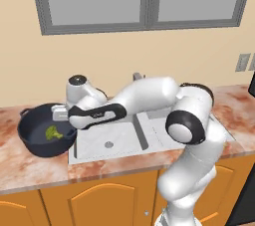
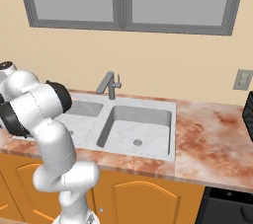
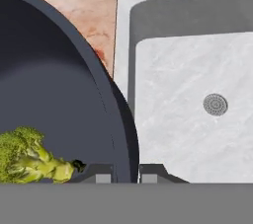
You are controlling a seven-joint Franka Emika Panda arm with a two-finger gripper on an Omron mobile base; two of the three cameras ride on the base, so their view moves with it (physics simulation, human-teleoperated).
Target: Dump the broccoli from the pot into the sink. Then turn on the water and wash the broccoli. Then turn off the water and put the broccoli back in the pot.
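White arm reaches left over the sink (image 1: 124,143); gripper (image 3: 122,177) clamped on the pot (image 1: 35,143) rim, broccoli (image 1: 53,133) inside.

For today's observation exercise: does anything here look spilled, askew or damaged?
Nothing stands out. The pot sits on the counter beside the sink, the broccoli inside it, with the gripper shut on its rim.

No text, label, brand, number or sign can be read on anything here.
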